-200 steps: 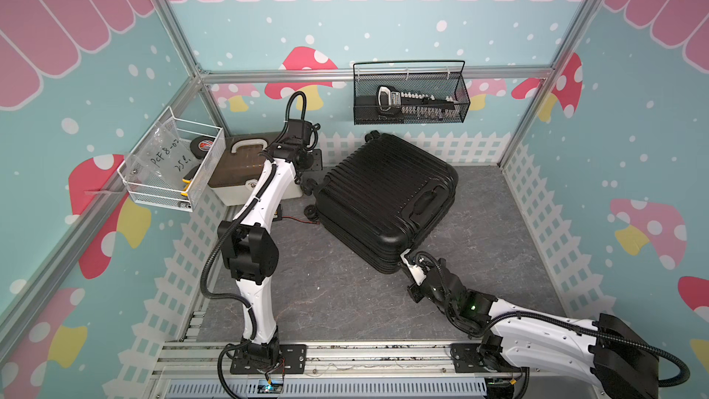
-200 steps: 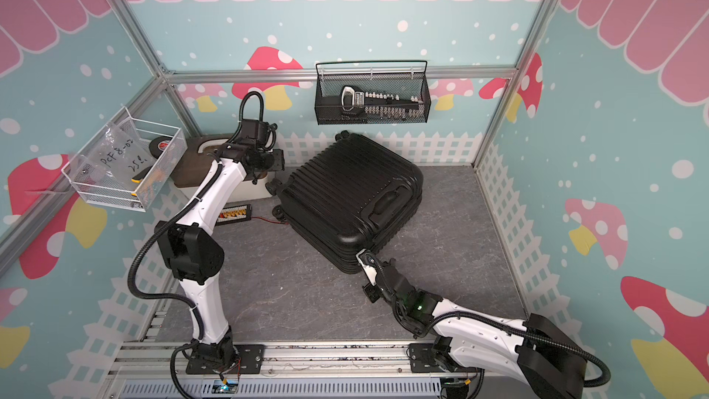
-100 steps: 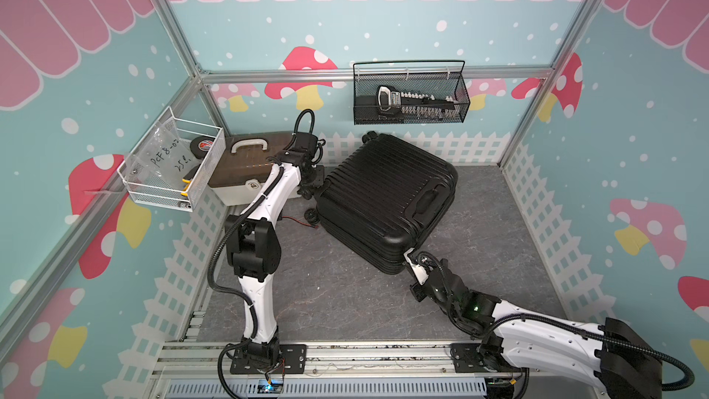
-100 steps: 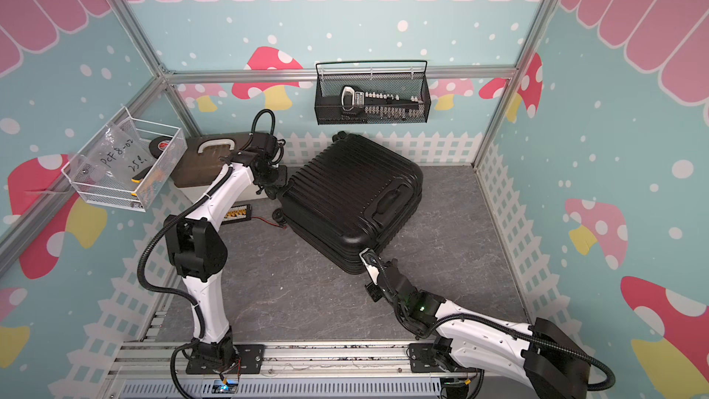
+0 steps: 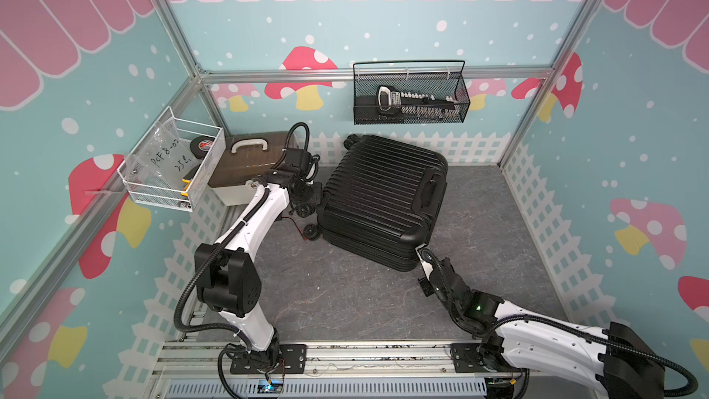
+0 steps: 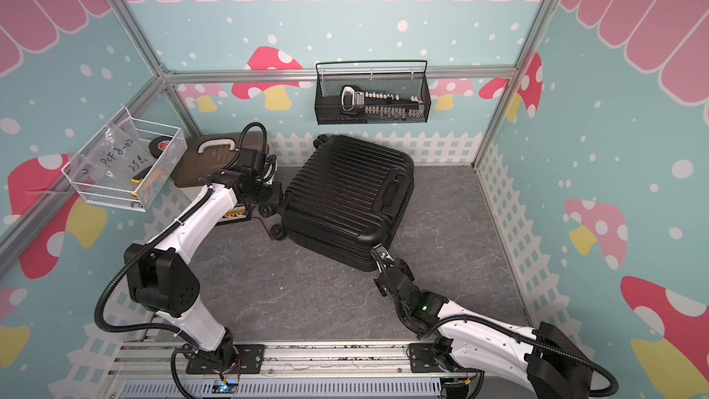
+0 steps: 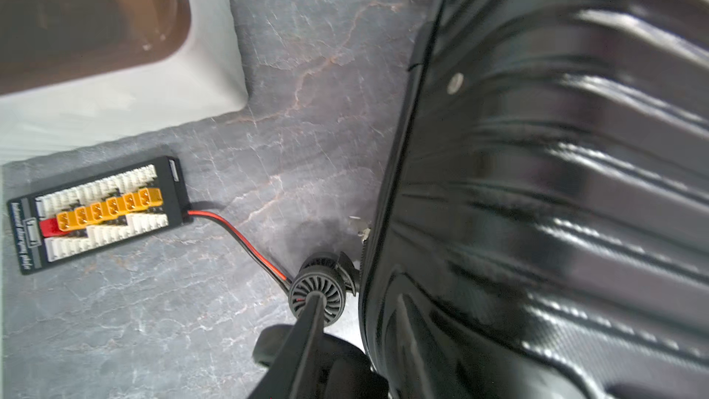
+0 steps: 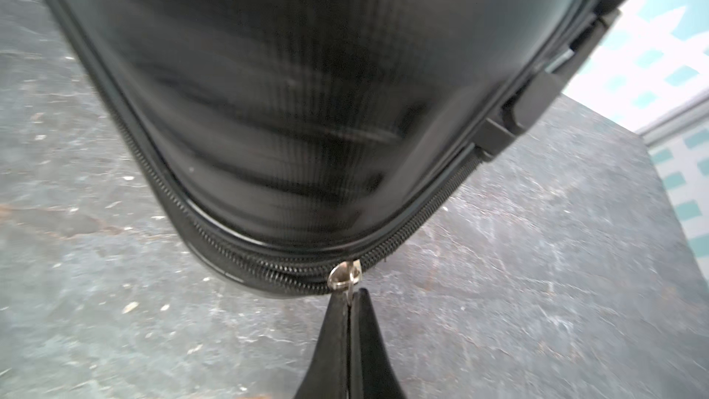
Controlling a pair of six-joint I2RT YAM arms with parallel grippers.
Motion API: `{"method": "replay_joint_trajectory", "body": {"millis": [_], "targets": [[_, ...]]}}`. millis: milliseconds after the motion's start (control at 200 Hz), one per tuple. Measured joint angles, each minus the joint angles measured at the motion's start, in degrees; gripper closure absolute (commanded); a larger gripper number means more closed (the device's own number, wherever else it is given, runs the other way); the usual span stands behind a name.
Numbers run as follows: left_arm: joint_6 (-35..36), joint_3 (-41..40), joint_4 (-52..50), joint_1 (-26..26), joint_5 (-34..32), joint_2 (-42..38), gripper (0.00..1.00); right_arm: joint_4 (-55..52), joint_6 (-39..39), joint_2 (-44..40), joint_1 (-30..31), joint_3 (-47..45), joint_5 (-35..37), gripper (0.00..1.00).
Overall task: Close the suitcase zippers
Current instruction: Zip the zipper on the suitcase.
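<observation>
The black ribbed suitcase [image 5: 383,193] [image 6: 345,193] lies flat on the grey floor in both top views, its caster wheels [image 5: 310,232] to the left. My right gripper [image 5: 421,253] [image 8: 351,295] is at the case's near corner, shut on a small silver zipper pull [image 8: 345,277]. The zipper track [image 8: 249,259] runs round that corner. My left gripper [image 5: 316,195] [image 6: 278,198] is at the case's left edge by the wheels. One left finger [image 7: 307,332] shows in front of a wheel [image 7: 317,295]; the other shows in front of the shell [image 7: 537,186].
A white box with a brown lid [image 5: 249,163] stands at the back left. Beside it on the floor lies a charging board [image 7: 99,209] whose red-black wire [image 7: 238,232] runs toward the wheel. A white wire basket [image 5: 172,166] and a black mesh basket [image 5: 410,97] hang on the walls.
My left arm has come down from over the brown-lidded box to the suitcase's left edge by the wheels, its jaws narrowing. The right gripper has kept its hold at the near corner.
</observation>
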Motion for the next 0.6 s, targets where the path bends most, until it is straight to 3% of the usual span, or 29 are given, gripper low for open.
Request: {"method": "replay_joint_trajectory", "body": {"millis": [170,315,406,601], "targets": [[-0.1,-6.9,0.5,-2.0,1.6,-6.3,0.67,0.0,-0.8,0.8,-4.7,0.2,1.1,1.0],[-1.4,-10.7,0.1,-3.1,2.1,-10.5,0.57,0.2,-1.4,2.1,-8.8,1.2,-0.7,1.0],[-1.7,-11.4,-2.0,-3.9,-1.0,-12.7,0.5,0.7,-1.7,2.2,-10.4,1.5,-2.3,1.0],[1.8,-9.6,-5.3,-7.3,-9.4,-17.9,0.5,0.7,-2.2,1.8,-11.6,1.6,-5.0,1.0]]}}
